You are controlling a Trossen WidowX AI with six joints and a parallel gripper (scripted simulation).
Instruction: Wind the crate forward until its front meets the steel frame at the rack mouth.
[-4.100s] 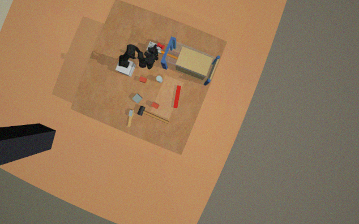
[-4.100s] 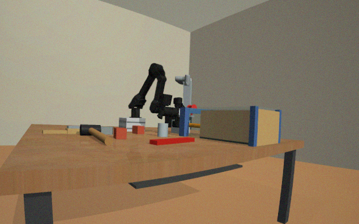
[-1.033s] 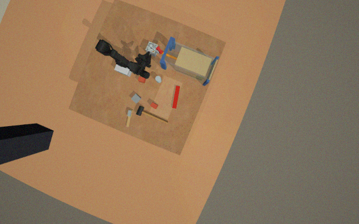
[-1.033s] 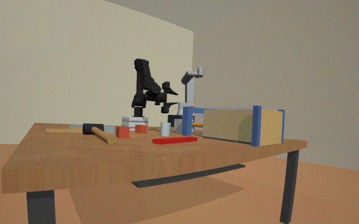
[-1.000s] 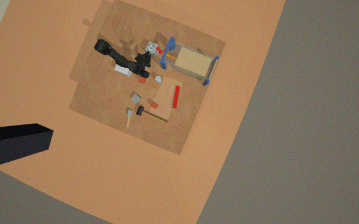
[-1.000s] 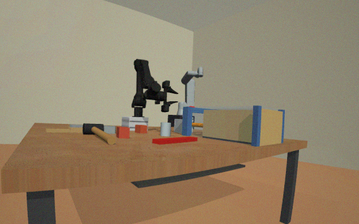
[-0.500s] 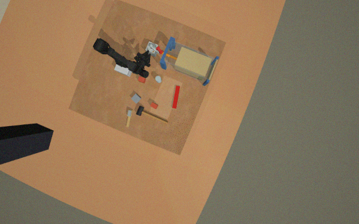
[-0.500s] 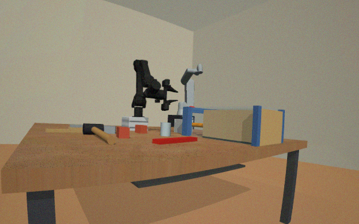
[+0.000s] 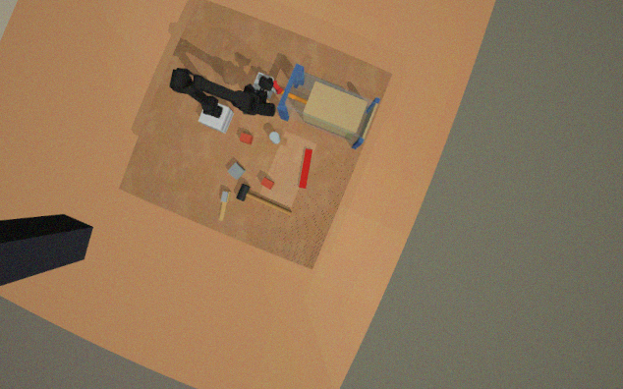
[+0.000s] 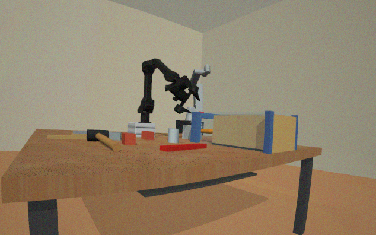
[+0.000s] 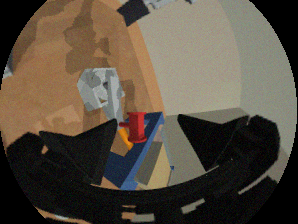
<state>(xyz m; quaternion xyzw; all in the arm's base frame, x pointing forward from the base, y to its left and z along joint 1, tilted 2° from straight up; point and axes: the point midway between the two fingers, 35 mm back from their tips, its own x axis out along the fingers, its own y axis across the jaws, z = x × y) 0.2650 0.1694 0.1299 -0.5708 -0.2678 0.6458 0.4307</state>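
Note:
The crate (image 9: 336,108) (image 10: 238,130) sits flat inside the clear-panelled cubby. A gap crossed by the orange strap (image 9: 297,98) (image 10: 207,131) (image 11: 125,139) lies between its front and the blue frame (image 9: 285,105) (image 10: 196,127) at the mouth. The grey winch (image 9: 260,77) (image 10: 186,133) (image 11: 90,82) stands before that frame. The handle's grey arm (image 11: 113,97) reaches over the winch top to its red knob (image 9: 278,87) (image 10: 200,112) (image 11: 136,127); the key's seat is hidden. My gripper (image 10: 195,107) (image 11: 148,119) is open, its fingers wide, with the knob between them in the wrist view but not gripped.
A light grey cylinder (image 9: 274,138) (image 10: 173,135), a red bar (image 9: 306,168) (image 10: 183,147), red blocks (image 9: 246,138) (image 9: 267,183), a grey block (image 9: 236,170), a black-headed mallet (image 9: 243,192) and a small hammer (image 9: 222,208) lie on the bench. A tall grey post (image 10: 198,99) stands behind the arm.

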